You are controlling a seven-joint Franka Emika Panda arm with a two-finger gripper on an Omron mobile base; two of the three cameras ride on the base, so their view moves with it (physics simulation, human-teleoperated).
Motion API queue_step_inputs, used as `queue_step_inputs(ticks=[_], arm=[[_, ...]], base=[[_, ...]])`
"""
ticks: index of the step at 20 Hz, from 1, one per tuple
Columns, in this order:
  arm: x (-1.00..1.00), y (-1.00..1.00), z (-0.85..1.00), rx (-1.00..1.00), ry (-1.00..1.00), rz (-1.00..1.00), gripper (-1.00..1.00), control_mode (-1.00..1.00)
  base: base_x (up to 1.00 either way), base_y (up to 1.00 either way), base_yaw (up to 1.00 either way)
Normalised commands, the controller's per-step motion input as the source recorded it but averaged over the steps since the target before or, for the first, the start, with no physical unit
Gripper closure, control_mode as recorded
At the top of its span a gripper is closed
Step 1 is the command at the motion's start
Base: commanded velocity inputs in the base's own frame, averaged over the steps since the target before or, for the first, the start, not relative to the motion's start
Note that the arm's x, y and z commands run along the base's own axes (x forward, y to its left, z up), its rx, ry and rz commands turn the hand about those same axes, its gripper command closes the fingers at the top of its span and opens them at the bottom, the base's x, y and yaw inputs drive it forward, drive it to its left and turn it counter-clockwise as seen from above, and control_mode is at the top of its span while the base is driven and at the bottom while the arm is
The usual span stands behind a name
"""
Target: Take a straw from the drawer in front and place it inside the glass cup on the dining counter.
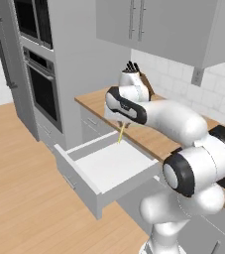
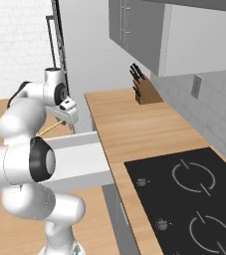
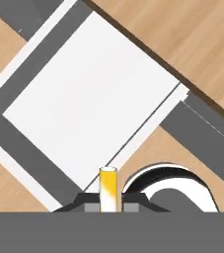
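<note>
One straw [image 1: 120, 133] clamped in the pincer [image 1: 123, 124], hanging down from the tips over the drawer [image 1: 111, 166]. Pincer clenched on the straw near its upper end; in the hand view straw [image 3: 108, 189] sticking up between the two dark tips [image 3: 108, 207], white drawer floor [image 3: 89, 104] beyond it. In the right base view straw [image 2: 49, 129] slanting out below the pincer [image 2: 63, 119]. Drawer pulled open, directly beneath the pincer, bare white inside. Knife block [image 1: 136, 79] behind the pincer on the wall-side table [image 1: 148, 134]. Cooktop [image 2: 189, 194] well off to the side.

Handling guess: very light, thin, probably stiff but easy to crush or pivot in the grip; smooth, likely slippery. Hold near one end looks right, leaving the long free end to drop into a cup.
</note>
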Motion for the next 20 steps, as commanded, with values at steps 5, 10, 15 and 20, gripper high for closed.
queue_step_inputs(ticks=[5, 10, 15, 20], arm=[[-1.0, 0.0, 0.53, -0.12, -0.01, 0.2, 1.0, -1.0], [-0.94, -0.03, 0.02, -0.01, -0.11, 0.03, 1.0, -1.0], [-0.64, -0.01, 0.0, 0.0, -0.08, 0.0, 1.0, 1.0], [0.0, 0.0, 0.0, 0.0, 0.0, 0.0, 1.0, 1.0]], base=[[0.0, 0.0, 0.0], [0.0, 0.0, 0.0], [-0.2, 0.0, 0.0], [-1.0, 0.46, 0.16]])
